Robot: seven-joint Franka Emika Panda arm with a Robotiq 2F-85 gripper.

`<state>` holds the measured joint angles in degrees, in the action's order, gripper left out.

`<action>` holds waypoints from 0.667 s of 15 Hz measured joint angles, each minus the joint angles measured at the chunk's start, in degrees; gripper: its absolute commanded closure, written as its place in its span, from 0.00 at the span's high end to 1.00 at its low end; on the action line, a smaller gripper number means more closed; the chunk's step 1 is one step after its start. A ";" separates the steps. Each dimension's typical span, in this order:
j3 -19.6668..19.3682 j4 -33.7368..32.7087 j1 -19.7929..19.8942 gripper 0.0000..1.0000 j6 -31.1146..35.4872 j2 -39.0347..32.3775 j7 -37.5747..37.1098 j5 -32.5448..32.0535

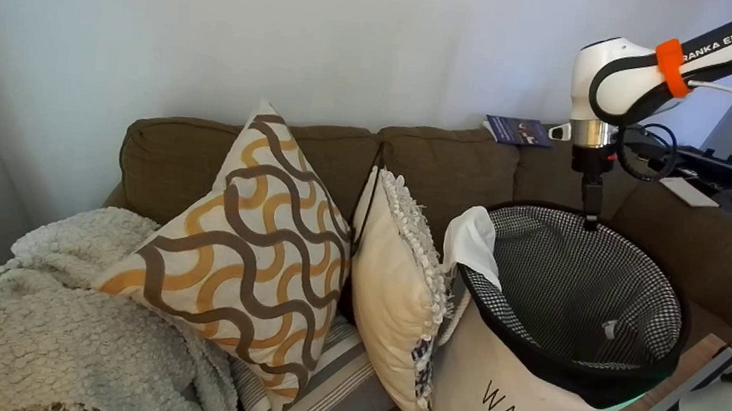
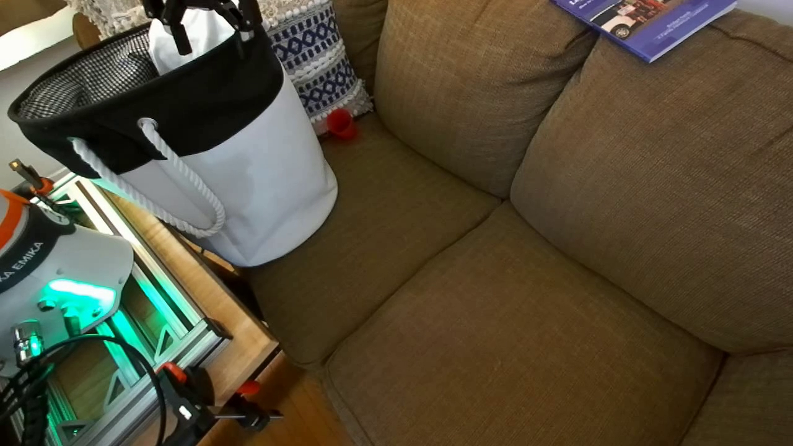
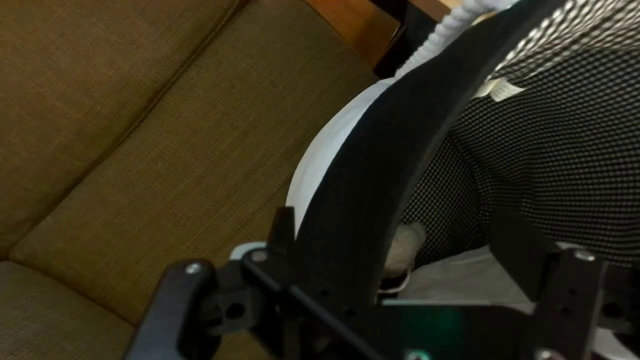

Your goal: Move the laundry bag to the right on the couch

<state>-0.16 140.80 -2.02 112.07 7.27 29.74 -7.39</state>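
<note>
The laundry bag (image 1: 476,383) stands upright on the brown couch (image 1: 446,166), beside the cream frilled pillow. In an exterior view its white side and rope handle show (image 2: 279,167), with the couch seat (image 2: 526,322) to its right. A white cloth (image 1: 474,238) hangs over its rim. My gripper (image 1: 589,221) points down at the rim; in an exterior view its fingers (image 2: 212,42) are spread. In the wrist view the gripper (image 3: 397,227) is open, with the bag's black rim band (image 3: 375,170) between its fingers, near the left finger. Contact with that finger cannot be told.
A cream frilled pillow (image 1: 391,284), a patterned pillow (image 1: 265,242) and a grey blanket (image 1: 62,329) lie left of the bag. A small red object (image 2: 342,124) sits behind it. A book (image 2: 650,21) rests on the couch back. The robot base (image 2: 68,279) stands close in front.
</note>
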 measured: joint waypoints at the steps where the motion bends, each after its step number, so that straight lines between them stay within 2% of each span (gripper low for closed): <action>1: -0.06 0.18 0.00 0.73 0.16 -0.04 0.52 0.00; 4: 0.06 0.17 -0.03 0.49 1.22 -0.05 0.37 0.04; 7: 0.05 1.27 0.00 0.26 7.16 -0.28 -0.75 0.04; 10: 0.20 3.46 0.01 0.04 12.43 -0.26 -5.39 -0.67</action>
<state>0.03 144.27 -2.01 124.50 7.01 24.35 -8.05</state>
